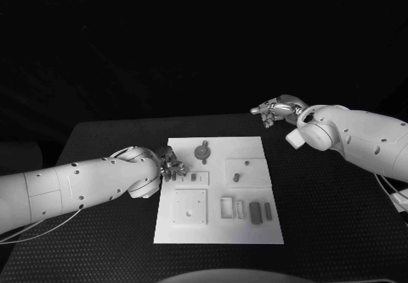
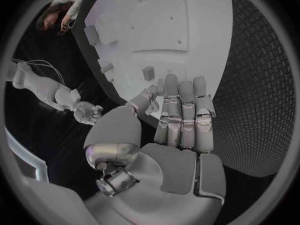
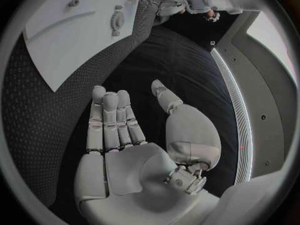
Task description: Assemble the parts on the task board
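Observation:
The white task board (image 1: 217, 233) lies in the middle of the black table. On it sit a round grey part (image 1: 202, 151) near the back, a small peg (image 1: 236, 175) in a square recess, and several grey bars (image 1: 255, 211) at the front right. My left hand (image 1: 170, 165) hovers at the board's left edge, fingers closed on a small part; its wrist view shows the palm (image 2: 181, 120) over the board (image 2: 206, 50). My right hand (image 1: 273, 109) hangs beyond the board's back right corner, fingers stretched out and holding nothing (image 3: 125, 130).
A square plate (image 1: 190, 206) with small holes lies on the board's front left, with a rectangular frame (image 1: 227, 207) beside it. Black table (image 1: 331, 224) surrounds the board on all sides. In the right wrist view the board (image 3: 69, 45) and the round part (image 3: 116, 20) lie far off.

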Available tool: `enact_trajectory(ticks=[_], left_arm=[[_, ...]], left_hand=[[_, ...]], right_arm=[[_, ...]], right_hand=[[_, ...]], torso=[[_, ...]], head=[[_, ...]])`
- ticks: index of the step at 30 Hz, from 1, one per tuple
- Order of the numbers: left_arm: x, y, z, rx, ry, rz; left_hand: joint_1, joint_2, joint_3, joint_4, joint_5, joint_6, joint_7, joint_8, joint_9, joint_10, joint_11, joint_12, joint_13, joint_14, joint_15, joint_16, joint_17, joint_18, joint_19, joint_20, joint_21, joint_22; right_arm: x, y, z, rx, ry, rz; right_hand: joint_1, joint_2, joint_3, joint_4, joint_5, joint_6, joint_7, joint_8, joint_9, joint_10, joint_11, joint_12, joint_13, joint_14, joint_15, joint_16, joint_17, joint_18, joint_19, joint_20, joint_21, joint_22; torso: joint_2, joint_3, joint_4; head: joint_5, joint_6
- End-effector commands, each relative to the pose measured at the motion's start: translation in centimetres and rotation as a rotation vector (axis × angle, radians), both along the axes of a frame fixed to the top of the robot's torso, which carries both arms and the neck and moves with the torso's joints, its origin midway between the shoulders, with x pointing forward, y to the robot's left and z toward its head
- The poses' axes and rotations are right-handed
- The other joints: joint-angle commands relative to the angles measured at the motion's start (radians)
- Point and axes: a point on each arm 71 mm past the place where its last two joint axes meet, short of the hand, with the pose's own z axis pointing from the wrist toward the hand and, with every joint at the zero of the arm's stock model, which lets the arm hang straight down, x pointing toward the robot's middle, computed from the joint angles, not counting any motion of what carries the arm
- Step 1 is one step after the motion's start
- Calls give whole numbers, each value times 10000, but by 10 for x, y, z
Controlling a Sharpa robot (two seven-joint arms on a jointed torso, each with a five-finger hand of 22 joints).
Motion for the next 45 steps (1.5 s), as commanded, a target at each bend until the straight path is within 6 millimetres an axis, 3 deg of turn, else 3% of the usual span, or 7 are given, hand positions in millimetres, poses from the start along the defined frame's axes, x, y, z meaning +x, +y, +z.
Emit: enact_trajectory(ticks=[1, 7, 11, 14, 45], left_arm=[[-1, -3, 0, 300, -50, -239], [-2, -3, 0, 436, -48, -238], [-2, -2, 0, 550, -97, -245], [-2, -2, -1, 577, -49, -253], [-4, -4, -9, 779, 99, -290]], left_hand=[[-47, -88, 79, -35, 70, 270, -217, 50, 41, 347, -196, 207, 125, 170, -56, 212, 55, 1, 221, -40, 161, 262], [-97, -79, 94, -167, 72, 318, -331, 4, 70, 661, -333, 1297, 873, 496, -310, 1134, 344, 65, 695, -268, 865, 281], [-130, -88, 124, -177, 75, 372, -409, -37, 93, 489, -436, 2332, 1749, 646, -556, 1769, 437, 59, 886, -484, 1521, 281], [-137, -99, 160, -182, 77, 365, -422, -61, 114, 406, -446, 2679, 1989, 640, -655, 2035, 457, 32, 879, -567, 1814, 275], [-270, -167, 195, -88, 69, 359, -414, -103, 168, 211, -447, 3055, 2186, 526, -755, 2334, 325, -41, 704, -685, 2285, 259]], right_arm=[[0, 1, 0, 38, 25, 128], [-1, 2, 0, 44, 34, 153], [-1, 2, -1, 40, 43, 149], [-1, 1, -1, 39, 46, 143], [-2, 2, -6, 61, 154, 180]], right_hand=[[-36, 33, -30, 9, 35, -15, 45, 14, 8, 97, -3, 12, -16, -15, -51, -33, -16, 147, 10, 90, -47, -13], [-34, 33, -29, 8, 35, -18, 46, 13, 7, 97, -3, 15, -21, -13, -51, -33, -16, 147, 12, 90, -48, -13], [-32, 34, -29, 8, 35, -18, 46, 13, 7, 97, -3, 17, -25, -12, -51, -34, -16, 147, 13, 90, -49, -13], [-30, 35, -28, 8, 35, -19, 45, 13, 7, 97, -3, 19, -28, -12, -51, -34, -16, 147, 14, 90, -49, -13], [-29, 41, -30, 13, 35, -15, 45, 17, 7, 96, -3, 33, -59, -8, -52, -40, -17, 147, 20, 92, -57, -12]], torso=[[-1, -9, 4], [2, -4, 6], [-2, -8, -1], [-2, -4, 3], [-6, 2, -3]], head=[[7, -39], [7, -69], [17, -75], [22, -86], [30, -191]])
